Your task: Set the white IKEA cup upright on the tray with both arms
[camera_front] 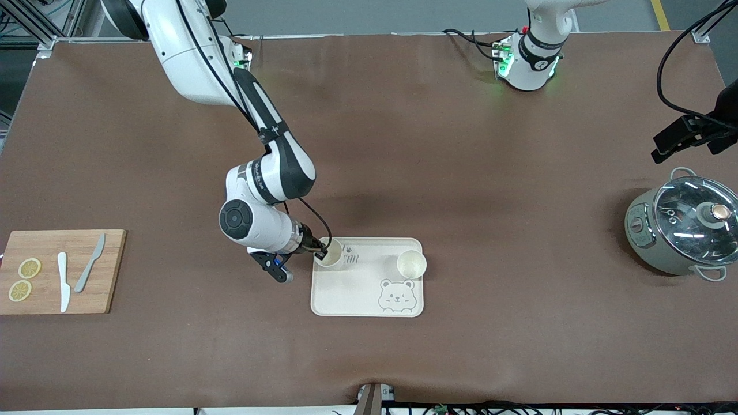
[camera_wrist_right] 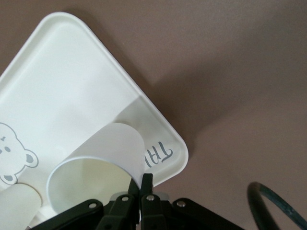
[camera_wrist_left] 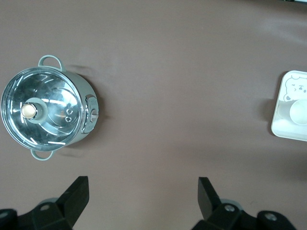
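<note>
Two cups stand on our tray (camera_front: pixel 367 288) (mid-bench): our right claw (camera_front: pixel 320 252) pinches the rim of one cup (camera_front: pixel 330 253), the second cup (camera_front: pixel 411 264) stands free; our left claw (camera_front: pixel 686 135) waits, spread wide, above the pot (camera_front: pixel 680 226).

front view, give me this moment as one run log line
right gripper: shut on cup rim, cup on tray | second cup: upright on tray | left gripper: open, waiting above pot
</note>
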Motion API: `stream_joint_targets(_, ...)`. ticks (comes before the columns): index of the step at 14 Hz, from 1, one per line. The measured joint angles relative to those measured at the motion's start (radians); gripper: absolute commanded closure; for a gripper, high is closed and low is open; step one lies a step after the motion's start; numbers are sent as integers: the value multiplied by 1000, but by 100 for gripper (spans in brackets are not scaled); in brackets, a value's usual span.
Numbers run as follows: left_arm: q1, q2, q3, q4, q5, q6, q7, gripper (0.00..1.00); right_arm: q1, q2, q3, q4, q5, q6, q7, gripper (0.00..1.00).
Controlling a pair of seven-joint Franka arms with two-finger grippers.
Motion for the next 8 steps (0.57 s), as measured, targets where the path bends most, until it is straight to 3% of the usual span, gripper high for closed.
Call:
stream_joint_targets(4, -20, -21, 6, -4, 0, -5, 40, 0, 0, 10, 0, 0, 0, 9, 6, 62)
stream_joint_targets(5, -51, -30, 28, -11, 0, -8, 40, 0, 0, 12, 0, 0, 0, 12, 8, 48)
stream_joint_targets(6, -94, -40, 62, -21, 0, -10, 40, 0, 0, 14, 0, 0, 0, 13, 9, 5)
stream_joint_targets(8, -157, -64, 108, -53, -3, -9, 40, 0, 0, 16, 0, 0, 0, 14, 11, 0)
